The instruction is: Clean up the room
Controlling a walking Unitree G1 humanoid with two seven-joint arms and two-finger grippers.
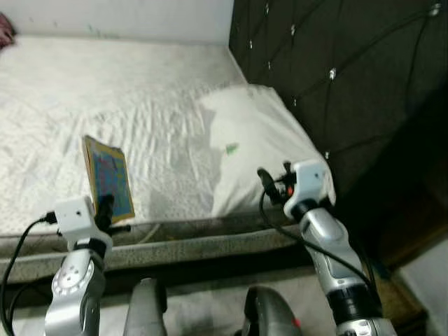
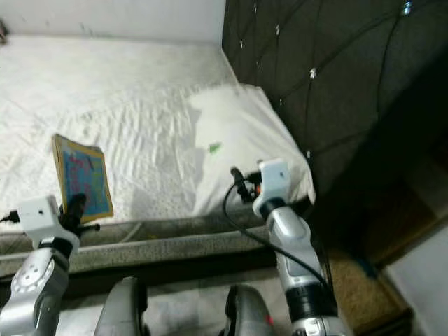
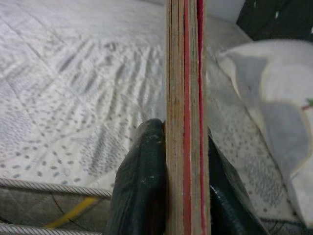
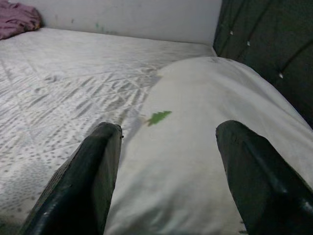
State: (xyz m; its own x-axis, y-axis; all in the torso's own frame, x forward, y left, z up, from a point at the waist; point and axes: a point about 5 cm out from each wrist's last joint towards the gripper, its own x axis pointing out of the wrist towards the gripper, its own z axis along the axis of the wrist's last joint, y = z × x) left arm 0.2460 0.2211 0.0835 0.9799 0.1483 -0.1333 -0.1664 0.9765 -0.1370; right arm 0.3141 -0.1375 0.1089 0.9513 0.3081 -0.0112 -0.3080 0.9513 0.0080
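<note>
Closest to the robot, the left gripper (image 3: 186, 196) is clamped on the lower edge of a thin picture book (image 1: 108, 176), holding it upright just above the near edge of the mattress (image 1: 105, 91). In the left wrist view its two black fingers (image 3: 139, 191) press flat against both covers, with the page edges and a red stripe between them.

A little farther along, toward the headboard end, the right gripper (image 4: 166, 181) hovers over a white pillow (image 1: 255, 136), its jaws spread wide and holding nothing. A small green mark (image 4: 157, 117) sits on the pillowcase between the fingers.

Beyond lies the quilted white bed surface, then a pale wall (image 1: 119, 15). A dark tufted headboard (image 1: 336, 70) rises on the robot's right. In the far corner rests a crumpled pink cloth (image 4: 17, 22).

Judged from this, tidying is underway: the book is lifted but not yet put away, and the cloth remains untouched.

Count: one book, one pillow, one pink cloth, two grippers.
</note>
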